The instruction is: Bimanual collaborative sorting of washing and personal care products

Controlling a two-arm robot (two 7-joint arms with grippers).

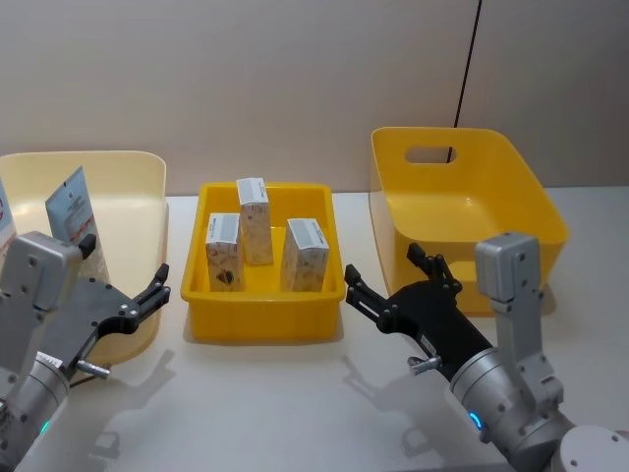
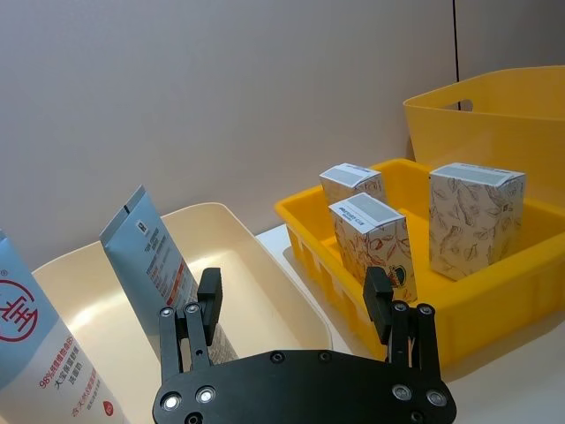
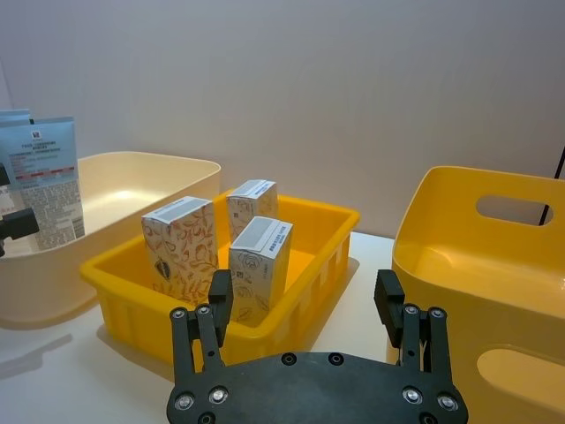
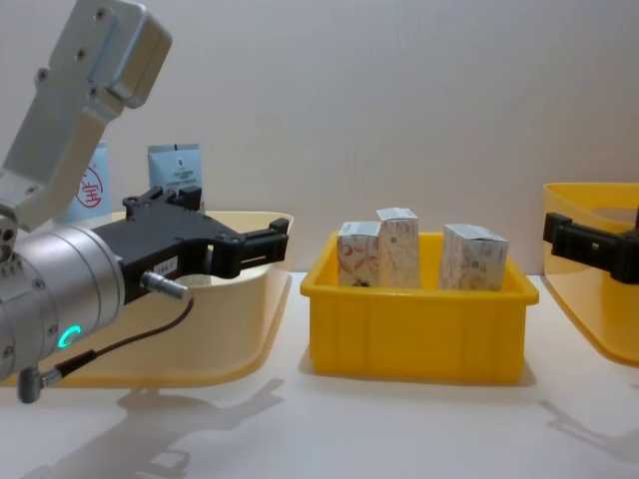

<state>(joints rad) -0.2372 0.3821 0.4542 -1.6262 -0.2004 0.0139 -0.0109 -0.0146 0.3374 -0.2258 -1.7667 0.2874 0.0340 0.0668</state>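
Observation:
Three white cartons stand upright in the shallow yellow tray at the middle. A light-blue tube leans in the cream tub on the left, beside another with a round red logo. My left gripper hovers open over the cream tub's near right corner, holding nothing. My right gripper hangs open between the tray and the yellow tub, also holding nothing. From the wrists, the left gripper and right gripper both face the cartons.
The deep yellow tub with a handle cut-out stands at the right and holds nothing. A white tabletop stretches in front of the three containers. A plain wall rises close behind them.

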